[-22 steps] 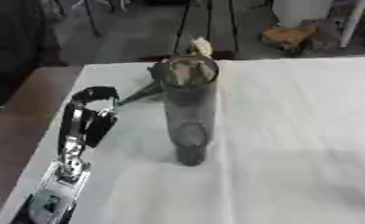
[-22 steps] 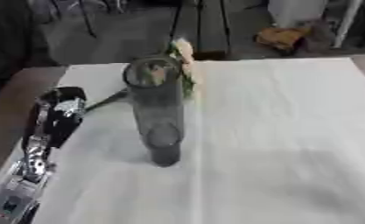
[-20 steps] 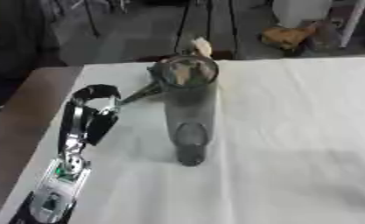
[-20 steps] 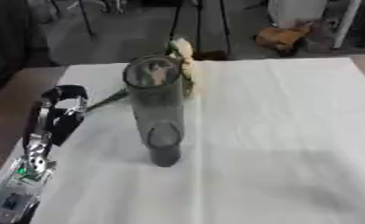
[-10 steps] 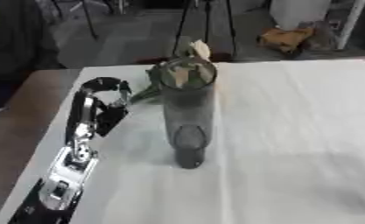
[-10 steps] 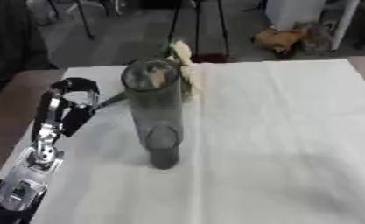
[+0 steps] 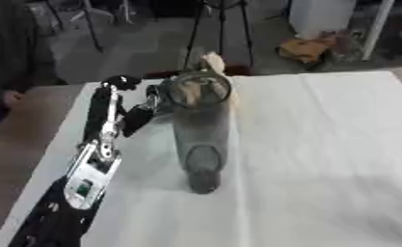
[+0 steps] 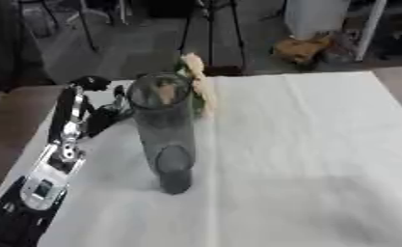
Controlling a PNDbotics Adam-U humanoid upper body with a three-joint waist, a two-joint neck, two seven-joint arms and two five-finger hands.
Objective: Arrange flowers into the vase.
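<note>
My left arm enters at seven o'clock. Its left hand (image 7: 124, 103) reaches beside the vase (image 7: 199, 135) rim at nine o'clock; I cannot tell its finger state. The tall grey vase stands upright mid-table, mouth up. A pale flower (image 8: 194, 77) lies behind it, pointing two o'clock. White tablecloth (image 7: 322, 159) lies open toward three o'clock.

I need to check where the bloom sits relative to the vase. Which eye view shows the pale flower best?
The right eye view: the pale flower stands clear to the right of the vase rim. In the left eye view most of it lies behind the glass, with only its tip above the rim.
</note>
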